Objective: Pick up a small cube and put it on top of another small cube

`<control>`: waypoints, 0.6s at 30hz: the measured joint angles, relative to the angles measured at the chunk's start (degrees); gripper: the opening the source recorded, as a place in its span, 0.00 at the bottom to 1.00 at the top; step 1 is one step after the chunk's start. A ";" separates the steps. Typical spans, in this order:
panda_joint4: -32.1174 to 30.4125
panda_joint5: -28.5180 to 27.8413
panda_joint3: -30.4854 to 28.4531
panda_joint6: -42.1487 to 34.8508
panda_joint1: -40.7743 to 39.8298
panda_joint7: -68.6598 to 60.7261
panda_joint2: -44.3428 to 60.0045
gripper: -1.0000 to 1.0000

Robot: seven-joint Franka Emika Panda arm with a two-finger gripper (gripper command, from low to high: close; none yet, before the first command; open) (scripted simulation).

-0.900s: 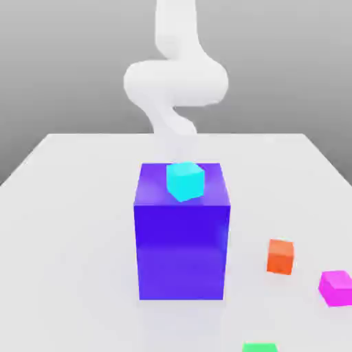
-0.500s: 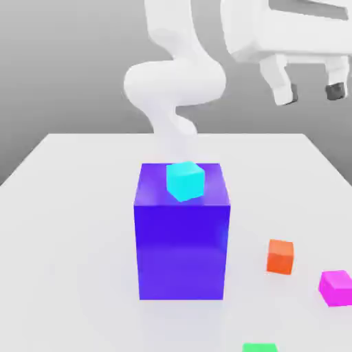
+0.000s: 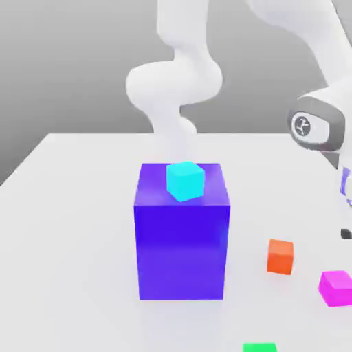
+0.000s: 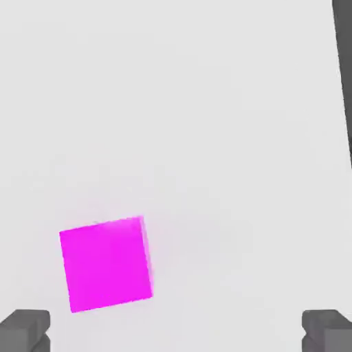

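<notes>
The small cube (image 3: 336, 287) is bright magenta and sits on the white table (image 3: 75, 206) at the exterior view's right, near the front. In the hand view the same small cube (image 4: 106, 263) lies on the table below my gripper (image 4: 176, 333), closer to one finger than the other. The gripper is open: its two dark fingertips (image 4: 24, 330) stand wide apart with nothing between them. A dark fingertip (image 3: 346, 234) shows at the exterior view's right edge, above the magenta cube and not touching it. The arm's wrist (image 3: 316, 124) hangs over that side.
A big blue-purple block (image 3: 180, 237) stands mid-table with a small cyan cube (image 3: 185, 181) on top. A small orange cube (image 3: 280, 256) lies between the block and the magenta cube. A green cube (image 3: 259, 348) peeks in at the front edge. The table's edge (image 4: 342, 55) runs nearby.
The hand has come down from high at the exterior view's upper right to low over the magenta cube, fingers still open. No cube has moved.
</notes>
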 joint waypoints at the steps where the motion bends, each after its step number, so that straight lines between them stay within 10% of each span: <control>1: 0.24 -0.84 -0.28 1.40 0.51 0.06 2.06 0.50; 4: 1.37 -2.33 -1.36 6.14 1.60 0.69 8.32 0.50; 5: 1.69 -2.58 -1.63 7.38 1.83 0.87 9.91 0.00; 18: 1.47 0.20 -1.52 -1.44 -1.21 -1.16 1.01 0.00</control>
